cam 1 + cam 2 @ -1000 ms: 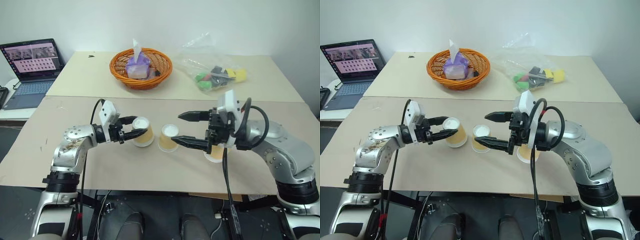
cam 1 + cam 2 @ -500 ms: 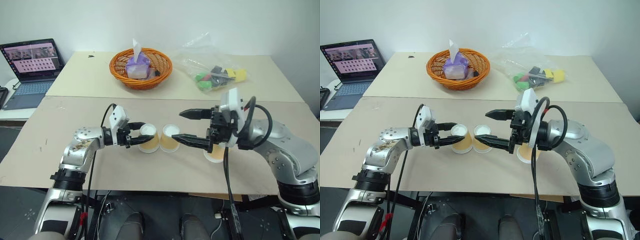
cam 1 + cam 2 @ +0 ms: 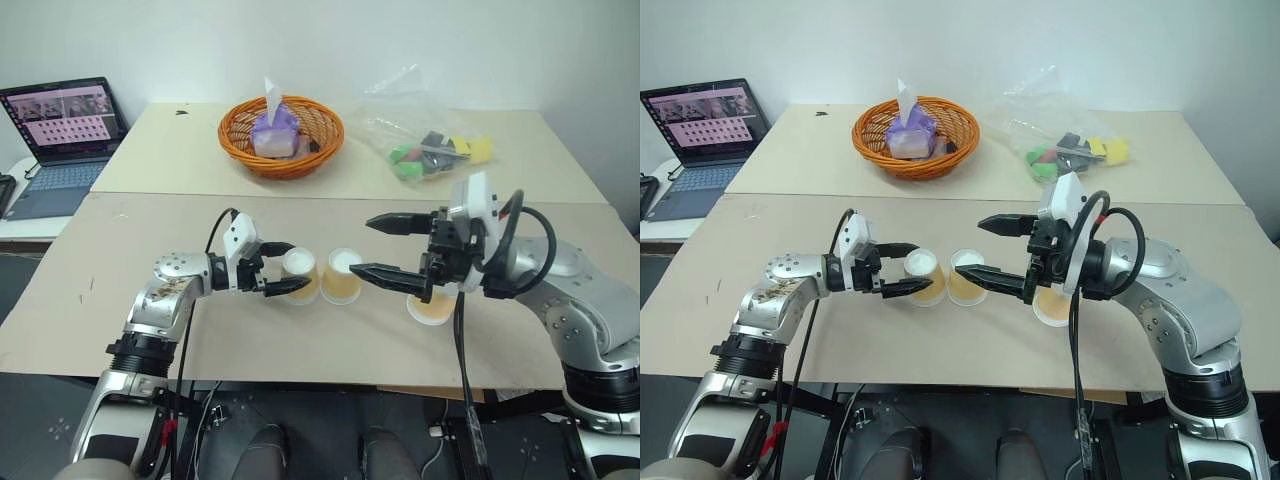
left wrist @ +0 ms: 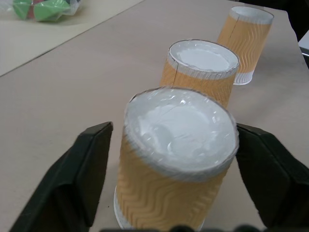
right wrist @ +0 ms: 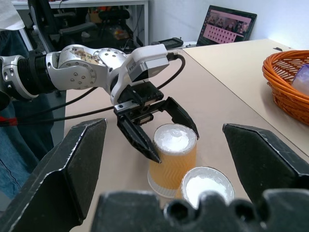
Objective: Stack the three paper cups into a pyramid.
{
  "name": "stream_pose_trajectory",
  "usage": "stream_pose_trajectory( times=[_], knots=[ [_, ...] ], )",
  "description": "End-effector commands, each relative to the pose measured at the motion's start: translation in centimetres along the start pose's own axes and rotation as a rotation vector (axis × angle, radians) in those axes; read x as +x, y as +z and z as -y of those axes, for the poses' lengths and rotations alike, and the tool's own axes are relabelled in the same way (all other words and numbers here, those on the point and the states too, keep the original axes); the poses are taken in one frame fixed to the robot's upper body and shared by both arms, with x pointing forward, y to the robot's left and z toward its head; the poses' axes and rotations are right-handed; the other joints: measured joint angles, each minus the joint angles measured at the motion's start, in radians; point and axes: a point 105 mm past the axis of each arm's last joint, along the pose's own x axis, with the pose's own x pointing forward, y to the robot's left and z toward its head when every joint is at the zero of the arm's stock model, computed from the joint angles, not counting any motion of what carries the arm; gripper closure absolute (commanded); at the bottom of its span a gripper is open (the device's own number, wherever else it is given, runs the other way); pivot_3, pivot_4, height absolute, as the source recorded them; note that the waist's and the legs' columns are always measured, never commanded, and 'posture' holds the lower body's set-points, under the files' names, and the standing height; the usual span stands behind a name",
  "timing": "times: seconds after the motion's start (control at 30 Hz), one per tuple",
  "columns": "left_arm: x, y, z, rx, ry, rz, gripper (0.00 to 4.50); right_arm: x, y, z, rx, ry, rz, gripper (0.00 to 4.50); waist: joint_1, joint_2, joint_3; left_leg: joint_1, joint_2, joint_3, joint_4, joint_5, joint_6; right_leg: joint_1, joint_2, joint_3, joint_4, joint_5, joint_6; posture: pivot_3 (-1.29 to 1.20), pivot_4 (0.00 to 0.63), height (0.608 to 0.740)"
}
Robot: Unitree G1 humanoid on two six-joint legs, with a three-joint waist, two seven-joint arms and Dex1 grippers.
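Observation:
Three paper cups stand upside down in a row on the tan table [image 3: 150, 230], white bases up. The left cup [image 3: 299, 276] touches or nearly touches the middle cup [image 3: 341, 276]. My left gripper [image 3: 296, 267] is open around the left cup, its fingers [image 4: 87, 179] standing just clear of the sides. The third cup [image 3: 433, 306] sits apart to the right, partly hidden behind my right arm. Above and just right of the middle cup, my right gripper [image 3: 362, 245] hovers open, pointing left, holding nothing. The left wrist view shows all three cups in a line [image 4: 176, 159].
At the back stand an orange basket [image 3: 281, 135] with a tissue pack, a clear plastic bag [image 3: 430, 150] of coloured toys and a laptop [image 3: 62, 135] at the far left. The table's front edge runs just below the cups.
The left gripper carried its cup to the right, set it beside the middle cup, and has now opened off it. The right gripper stayed open, hovering in place.

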Motion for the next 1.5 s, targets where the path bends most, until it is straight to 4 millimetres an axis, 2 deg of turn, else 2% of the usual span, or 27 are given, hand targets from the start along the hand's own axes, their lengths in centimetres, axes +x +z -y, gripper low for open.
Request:
stream_pose_trajectory(
  times=[0.03, 0.17, 0.33, 0.53, 0.67, 0.77, 0.83, 0.9, 1.0, 1.17, 1.3, 1.4, 1.5],
  knots=[
    [-0.4, 1.1, -0.1, 0.046, 0.003, 0.016, 0.03, -0.3, 1.0, -0.3, -0.03, 0.013, 0.023, 0.0, -0.001, 0.0, 0.0, 0.0, 0.0, 0.0, 0.0, 0.0, 0.0, 0.0, 0.0, 0.0, 0.0, 0.0, 0.0, 0.0, 0.15, 0.74],
    [-1.2, 1.9, 0.0, 0.047, 0.001, 0.026, 0.03, -0.3, 0.9, -0.2, -0.029, 0.016, 0.021, 0.0, -0.001, 0.0, 0.0, 0.0, 0.0, 0.0, 0.0, 0.0, 0.0, 0.0, 0.0, 0.0, 0.0, 0.0, 0.0, 0.0, 0.15, 0.74],
    [-3.1, 3.3, 1.0, 0.054, -0.036, 0.005, 0.03, -0.3, 0.8, -0.1, -0.026, 0.021, 0.019, 0.0, -0.003, 0.0, 0.0, 0.0, 0.0, 0.0, 0.0, 0.0, 0.0, 0.0, 0.0, 0.0, 0.0, 0.0, 0.0, 0.0, 0.15, 0.74],
    [-5.1, 6.7, 2.3, 0.067, -0.083, 0.001, 0.03, -1.0, 0.6, 0.3, -0.018, -0.002, 0.006, 0.0, -0.002, 0.0, 0.0, 0.0, 0.0, 0.0, 0.0, 0.0, 0.0, 0.0, 0.0, 0.0, 0.0, 0.0, 0.0, 0.0, 0.15, 0.74],
    [-6.7, 8.6, 2.4, 0.074, -0.109, 0.004, 0.03, -4.8, 0.2, 1.9, -0.013, -0.161, -0.036, 0.0, 0.006, 0.0, 0.0, -0.001, 0.0, 0.0, 0.0, 0.0, 0.0, 0.0, 0.0, 0.0, -0.001, 0.0, 0.0, 0.0, 0.15, 0.74],
    [-7.3, 8.6, 1.6, 0.097, -0.078, -0.023, 0.03, -9.3, -0.1, 3.3, -0.016, -0.325, -0.093, 0.0, 0.014, 0.0, 0.0, -0.001, 0.0, 0.0, 0.0, 0.0, 0.0, 0.0, 0.0, 0.0, -0.001, 0.0, 0.0, 0.0, 0.15, 0.74],
    [-7.5, 8.4, 1.3, 0.104, -0.066, -0.033, 0.03, -13.2, -0.3, 4.0, -0.009, -0.447, -0.142, 0.0, 0.017, 0.0, 0.0, -0.001, 0.0, 0.002, 0.0, 0.0, 0.001, 0.0, 0.0, 0.0, -0.001, 0.0, 0.0, 0.0, 0.15, 0.74],
    [-7.5, 8.3, 1.3, 0.104, -0.065, -0.036, 0.03, -16.0, -0.6, 4.1, 0.006, -0.523, -0.184, 0.0, 0.021, 0.0, 0.0, 0.0, 0.0, 0.002, -0.001, -0.001, 0.001, 0.001, 0.0, 0.001, -0.001, 0.0, 0.0, 0.0, 0.15, 0.74],
    [-7.2, 7.9, 1.3, 0.102, -0.067, -0.039, 0.03, -17.9, -2.0, 3.3, 0.074, -0.537, -0.207, 0.0, 0.017, 0.0, 0.0, 0.001, 0.001, 0.004, -0.001, -0.001, 0.001, 0.001, 0.0, 0.002, -0.001, 0.0, 0.0, 0.0, 0.15, 0.74],
    [-6.8, 7.8, 1.3, 0.108, -0.063, -0.039, 0.03, -16.9, -6.2, 2.5, 0.162, -0.494, -0.279, 0.0, -0.001, 0.0, 0.0, 0.003, 0.001, 0.006, -0.001, -0.001, 0.002, 0.002, 0.0, 0.004, -0.001, 0.0, 0.0, 0.0, 0.15, 0.74],
    [-6.8, 8.0, 1.3, 0.116, -0.054, -0.036, 0.03, -15.3, -8.6, 2.3, 0.182, -0.455, -0.327, 0.0, -0.003, 0.0, 0.0, 0.003, 0.001, 0.006, -0.001, -0.001, 0.002, 0.002, 0.001, 0.004, -0.001, 0.0, 0.0, 0.0, 0.15, 0.74],
    [-6.8, 8.2, 1.3, 0.115, -0.054, -0.032, 0.03, -14.1, -9.4, 3.0, 0.158, -0.444, -0.345, 0.0, -0.003, 0.0, 0.0, 0.002, 0.001, 0.006, -0.001, -0.001, 0.002, 0.002, 0.001, 0.004, -0.001, 0.0, 0.0, 0.0, 0.15, 0.74],
    [-6.7, 8.2, 1.4, 0.11, -0.056, -0.031, 0.03, -13.3, -8.9, 3.7, 0.135, -0.434, -0.322, 0.0, -0.001, 0.0, 0.0, 0.002, 0.001, 0.006, -0.001, -0.001, 0.002, 0.002, 0.0, 0.005, -0.001, 0.0, 0.0, 0.0, 0.15, 0.74]
  ],
)
